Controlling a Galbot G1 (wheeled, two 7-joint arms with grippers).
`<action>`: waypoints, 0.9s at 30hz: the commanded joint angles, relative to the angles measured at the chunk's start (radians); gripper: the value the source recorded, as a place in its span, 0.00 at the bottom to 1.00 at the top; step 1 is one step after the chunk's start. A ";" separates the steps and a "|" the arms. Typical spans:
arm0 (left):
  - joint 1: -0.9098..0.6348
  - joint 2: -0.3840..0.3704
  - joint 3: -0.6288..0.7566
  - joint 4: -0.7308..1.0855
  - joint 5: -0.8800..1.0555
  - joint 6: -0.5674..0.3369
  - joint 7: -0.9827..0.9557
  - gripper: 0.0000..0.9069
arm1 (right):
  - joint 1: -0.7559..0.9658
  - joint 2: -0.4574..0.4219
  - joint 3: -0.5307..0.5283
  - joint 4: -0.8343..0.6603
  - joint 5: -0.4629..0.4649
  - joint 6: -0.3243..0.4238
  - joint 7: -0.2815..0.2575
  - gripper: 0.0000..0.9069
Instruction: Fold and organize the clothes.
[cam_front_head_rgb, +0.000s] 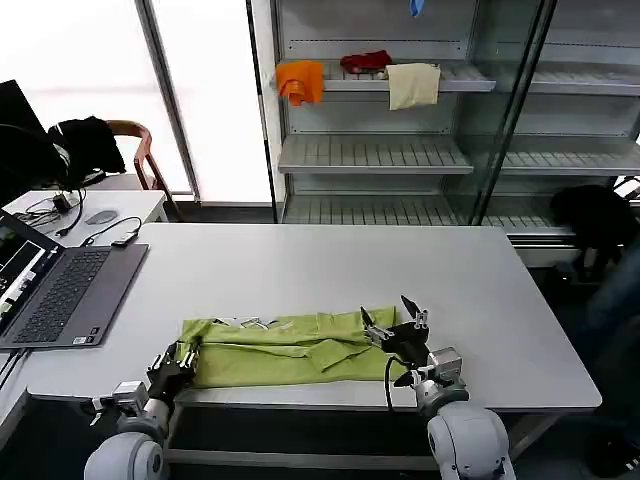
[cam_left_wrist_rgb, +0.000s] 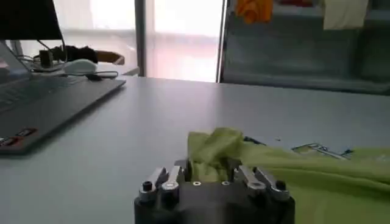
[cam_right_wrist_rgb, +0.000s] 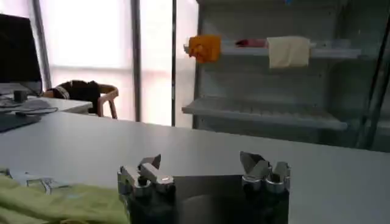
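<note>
T-shirt (cam_front_head_rgb: 290, 350), lime, lies as a long folded band on the near edge of the table (cam_front_head_rgb: 320, 265), roughly at 6 o'clock in the head view; the band shape suggests a lengthwise fold already made, with the crosswise fold remaining. Left gripper (cam_front_head_rgb: 172, 368) sits at the band's 9 o'clock end; its fingers appear closed on a raised tuft of fabric, though the pinch itself is partly hidden in the left wrist view, so the hold is likely rather than certain. Right gripper (cam_front_head_rgb: 398, 335) rests at the 3 o'clock end, jaws spread wide and empty, placed presumably to take that end. The table is pale grey and matte; a laptop (cam_front_head_rgb: 60, 290) lies at 9 o'clock; shelves (cam_front_head_rgb: 375, 155) at 12 o'clock carry orange, red and cream cloths.
</note>
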 joint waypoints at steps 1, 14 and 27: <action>0.004 -0.011 0.008 0.000 0.002 0.004 -0.001 0.01 | 0.000 0.003 0.002 0.006 0.003 0.004 0.000 1.00; -0.001 -0.008 0.013 -0.002 0.069 -0.038 0.039 0.00 | -0.003 0.006 0.010 0.006 0.007 0.005 0.017 1.00; -0.045 0.132 -0.217 -0.021 0.333 -0.113 0.231 0.00 | -0.002 -0.001 0.014 -0.001 0.015 0.008 0.022 1.00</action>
